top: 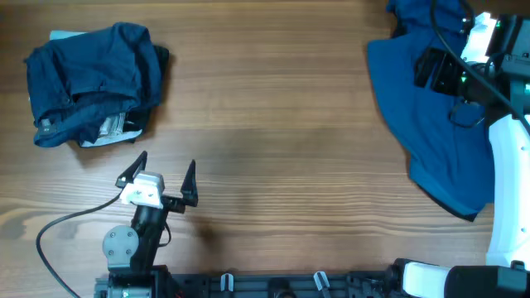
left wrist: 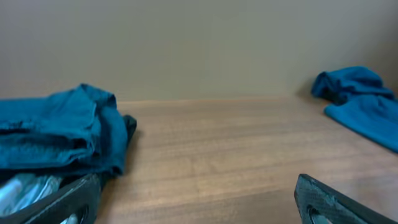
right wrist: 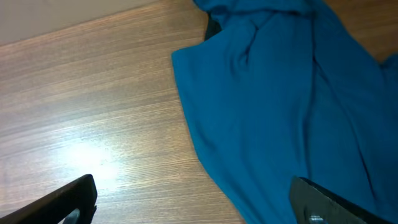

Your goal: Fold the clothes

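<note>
A: Looking at the upper right of the overhead view, how much of the spread garment (top: 422, 124) shows?
B: Not all. It runs off the top and right edges, and the right arm (top: 505, 157) lies over it. The gripper's fingers are hard to make out there.
A: And the wrist view?
B: The right gripper (right wrist: 193, 186) has its fingers wide apart in the lower corners, straddling the cloth's left edge and holding nothing.
A: The left side?
B: The left gripper (top: 167, 161) is spread and empty at lower left, just below the bundled pile (top: 91, 79) in the upper left. Its wrist view shows a pale piece (left wrist: 25, 190) under the pile, partly behind a finger.
A: Open room?
B: Bare table (top: 281, 124) across the whole middle
</note>
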You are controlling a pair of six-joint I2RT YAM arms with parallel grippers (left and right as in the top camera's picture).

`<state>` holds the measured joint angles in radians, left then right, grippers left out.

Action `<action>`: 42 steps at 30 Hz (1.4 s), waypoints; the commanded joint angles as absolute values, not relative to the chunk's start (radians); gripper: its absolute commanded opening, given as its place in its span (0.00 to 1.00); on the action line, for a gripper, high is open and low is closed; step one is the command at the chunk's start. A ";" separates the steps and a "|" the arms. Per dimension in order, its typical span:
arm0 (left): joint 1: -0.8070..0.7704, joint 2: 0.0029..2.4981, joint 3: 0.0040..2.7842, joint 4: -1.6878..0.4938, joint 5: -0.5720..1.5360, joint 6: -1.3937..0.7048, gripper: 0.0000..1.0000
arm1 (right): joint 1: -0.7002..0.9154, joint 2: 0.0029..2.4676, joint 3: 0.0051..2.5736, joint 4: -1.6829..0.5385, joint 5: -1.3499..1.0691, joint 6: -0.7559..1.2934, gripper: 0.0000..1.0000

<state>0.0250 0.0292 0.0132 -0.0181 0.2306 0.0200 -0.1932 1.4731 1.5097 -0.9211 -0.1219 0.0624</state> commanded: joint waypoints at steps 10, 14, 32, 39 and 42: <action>0.058 0.007 0.006 -0.056 0.239 0.006 1.00 | -0.197 1.466 1.525 -0.921 -0.108 0.053 1.00; 0.058 0.007 0.006 -0.056 0.239 0.007 1.00 | -0.197 1.466 1.525 -0.921 -0.108 0.053 1.00; 0.058 0.007 0.006 -0.056 0.239 0.007 1.00 | -0.195 1.461 1.523 -0.921 -0.108 0.053 1.00; 0.058 0.007 0.006 -0.056 0.239 0.007 1.00 | -0.142 1.221 1.457 -0.921 -0.108 0.053 1.00; 0.058 0.007 0.006 -0.056 0.239 0.007 1.00 | -0.087 1.058 1.368 -0.892 -0.056 0.030 1.00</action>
<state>0.0528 0.0147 0.0120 -0.0532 0.2310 0.0196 -0.1345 1.2098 1.4460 -0.9115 -0.1101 0.0566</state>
